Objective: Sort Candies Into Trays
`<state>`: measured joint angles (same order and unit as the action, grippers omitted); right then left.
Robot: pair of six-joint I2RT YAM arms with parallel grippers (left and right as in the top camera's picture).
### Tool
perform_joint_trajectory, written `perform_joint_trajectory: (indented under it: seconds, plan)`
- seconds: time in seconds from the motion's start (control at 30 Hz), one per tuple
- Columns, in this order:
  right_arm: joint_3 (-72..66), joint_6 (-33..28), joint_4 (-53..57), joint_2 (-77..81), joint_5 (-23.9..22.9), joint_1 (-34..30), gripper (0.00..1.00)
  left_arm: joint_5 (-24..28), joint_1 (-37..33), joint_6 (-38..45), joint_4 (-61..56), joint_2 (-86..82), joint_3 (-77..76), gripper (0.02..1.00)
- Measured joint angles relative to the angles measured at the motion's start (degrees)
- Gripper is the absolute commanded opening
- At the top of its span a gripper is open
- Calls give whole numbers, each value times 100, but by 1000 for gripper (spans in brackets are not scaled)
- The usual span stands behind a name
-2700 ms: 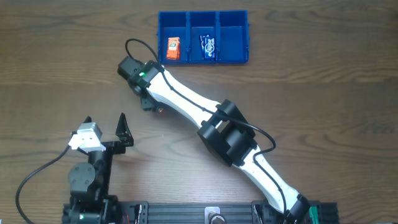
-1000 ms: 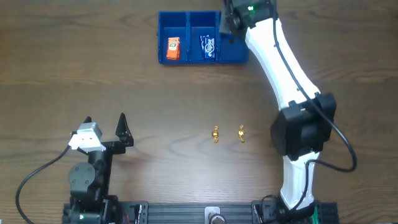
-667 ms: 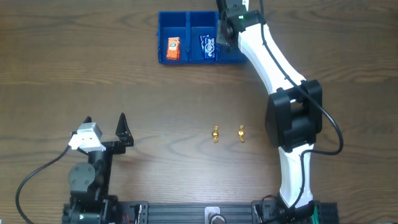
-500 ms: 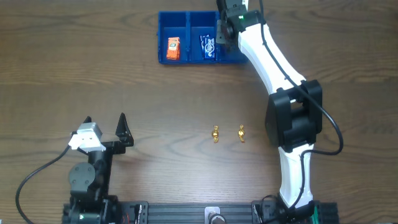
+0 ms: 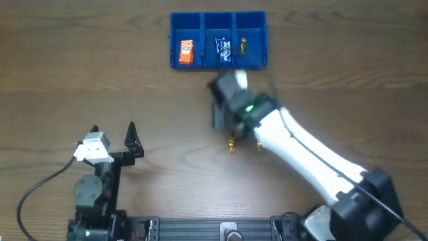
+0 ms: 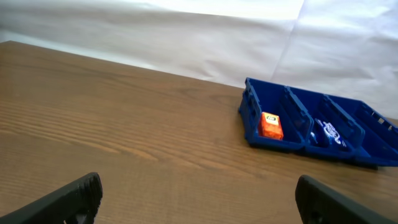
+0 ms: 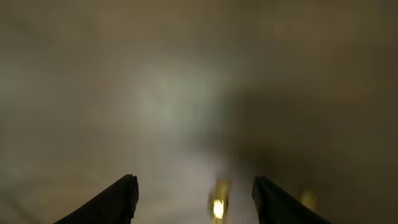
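Hovering with fingers spread wide, the right gripper [image 7: 194, 180] frames one gold-wrapped candy [image 7: 217, 204] on the wooden table [image 5: 80, 73], a neighbouring gold candy [image 7: 307, 198] lying near it beyond one finger; the left gripper [image 5: 112, 126], likewise spread and empty, sits well apart. Because the framed candy lies slightly off the midline between the fingers, a closing pinch may catch only a twisted wrapper end and let it slip, or a finger may knock the neighbour away. A loose release could also miss the blue tray's [image 5: 218, 65] end compartment, where a matching candy [image 5: 243, 45] lies.
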<state>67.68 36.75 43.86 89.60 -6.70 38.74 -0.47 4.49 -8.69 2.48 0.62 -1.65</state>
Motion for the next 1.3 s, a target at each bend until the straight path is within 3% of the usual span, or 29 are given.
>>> perform_joint_trajectory:
  seconds: [0.1,0.3,0.5,0.7,0.83,1.03,1.3]
  plan:
    - [-831,520,11,151,140,363,610,0,0,0,0,0,0,998]
    - [-1165,951,-175,557,229,389,588,0,0,0,0,0,0,998]
    - [-1167,1034,-404,940,243,389,507,0,0,0,0,0,0,998]
    - [-1172,1064,-601,1082,243,389,487,0,0,0,0,0,0,998]
    - [-1169,1091,-614,1167,212,389,327,0,0,0,0,0,0,998]
    - [-1169,1123,-654,1169,219,393,213,0,0,0,0,0,0,998]
    - [-1054,1176,-337,984,146,503,187,0,0,0,0,0,0,998]
